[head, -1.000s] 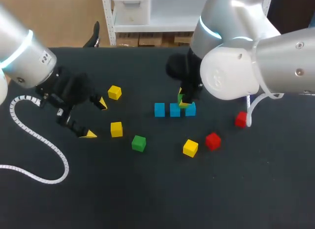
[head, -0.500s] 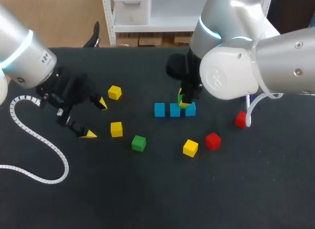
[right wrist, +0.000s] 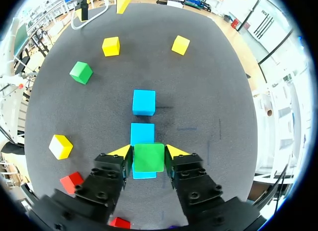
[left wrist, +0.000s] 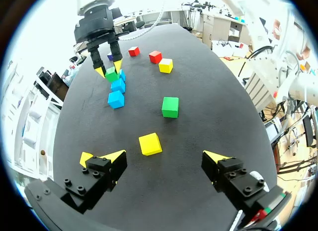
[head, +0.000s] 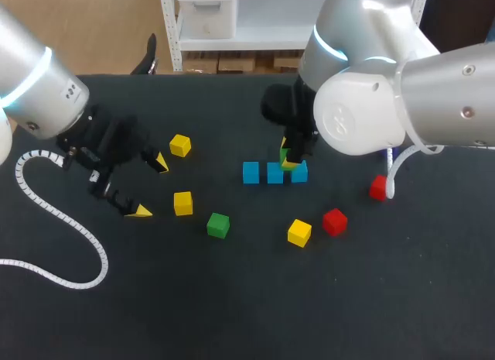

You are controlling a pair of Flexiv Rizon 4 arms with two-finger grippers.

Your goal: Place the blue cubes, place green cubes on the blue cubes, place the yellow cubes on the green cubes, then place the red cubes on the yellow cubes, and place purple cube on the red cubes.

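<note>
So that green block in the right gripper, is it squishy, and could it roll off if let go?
Probably stiff: the green cube shows straight edges between the right gripper's fingers. Its flat faces suggest it would sit rather than roll. It looks small and likely light, so a nudge could slide it off the blue cubes.

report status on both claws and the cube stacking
Right claw opening around green cube, over the blue cubes. Left claw open, empty, yellow cube ahead. Nothing blocking the blue row.
</note>
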